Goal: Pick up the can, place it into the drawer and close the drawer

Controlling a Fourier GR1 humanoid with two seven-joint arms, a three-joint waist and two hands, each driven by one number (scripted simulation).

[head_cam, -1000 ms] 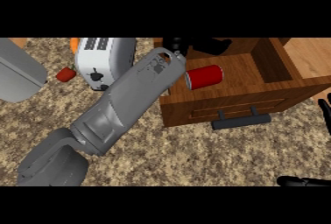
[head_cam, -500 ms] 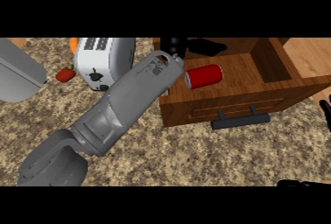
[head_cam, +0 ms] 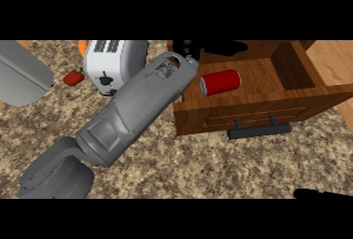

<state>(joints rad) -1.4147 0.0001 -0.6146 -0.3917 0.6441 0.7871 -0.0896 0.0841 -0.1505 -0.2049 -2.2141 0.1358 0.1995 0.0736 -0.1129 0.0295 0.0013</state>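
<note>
The red can (head_cam: pixel 221 82) lies on its side inside the open wooden drawer (head_cam: pixel 276 77), near its left wall. My left forearm runs up from the lower left. My left hand (head_cam: pixel 224 47) shows black at the drawer's far edge, just beyond the can. Its fingers look spread and apart from the can, so it is open. The drawer's dark handle (head_cam: pixel 258 130) sticks out on its front face, toward me. Only a dark sliver of my right hand (head_cam: pixel 322 193) shows at the lower right edge.
A white toaster (head_cam: pixel 114 60) stands left of the drawer, partly behind my forearm. A small red object (head_cam: pixel 72 77) lies beside it and a grey curved body (head_cam: pixel 24 74) sits at the far left. Speckled countertop (head_cam: pixel 207 163) spreads in front of the drawer.
The right hand's fingers seen earlier at the right edge have dropped out of view. The can and the left arm have barely moved.
</note>
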